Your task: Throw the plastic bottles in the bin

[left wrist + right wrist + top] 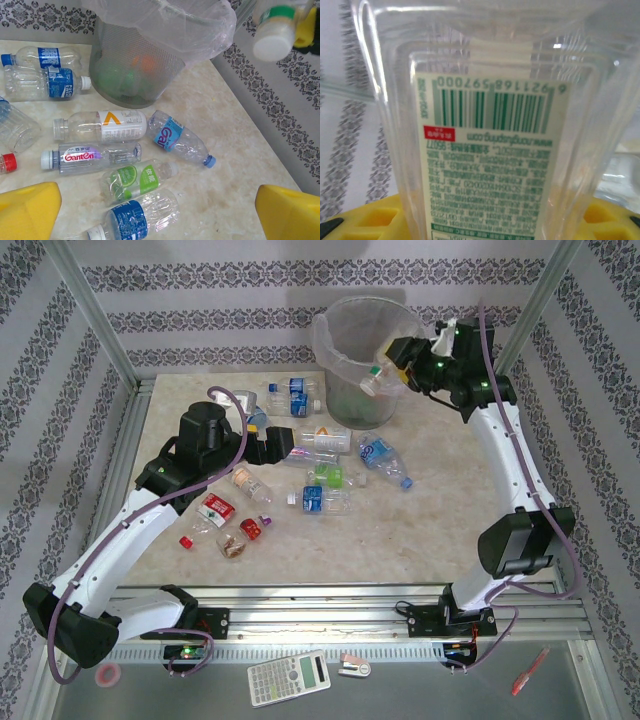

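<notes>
Above the bin (345, 315), top view: the right gripper (395, 362) is clamping one plastic bottle (373, 378), whose cap end is hanging over the bag-lined opening. The left gripper (272, 443) is hovering just in front of the bin with jaws spread wide and nothing between them. Under and around it the scattered bottles (330, 478) are lying on the table (450, 500) (several crushed).

Left wrist view: the yellow fingertips (27, 207) are standing far apart at the lower corners. A blue-labelled bottle (135, 217) is lying on the table between them, with a green-labelled bottle (137, 180) just beyond it. More bottles are lying side by side up to the foot of the bin. Green and orange shapes (135, 70) are showing through the mesh wall near the bin's bottom (cannot tell what they are). The held bottle is appearing at top right, white cap toward the camera, beside the bag's rim.

Right wrist view: the held bottle is sitting close to the lens, its barcode label facing the camera upside down. Its body is resting between the yellow pads (370, 220) at the lower corners.
</notes>
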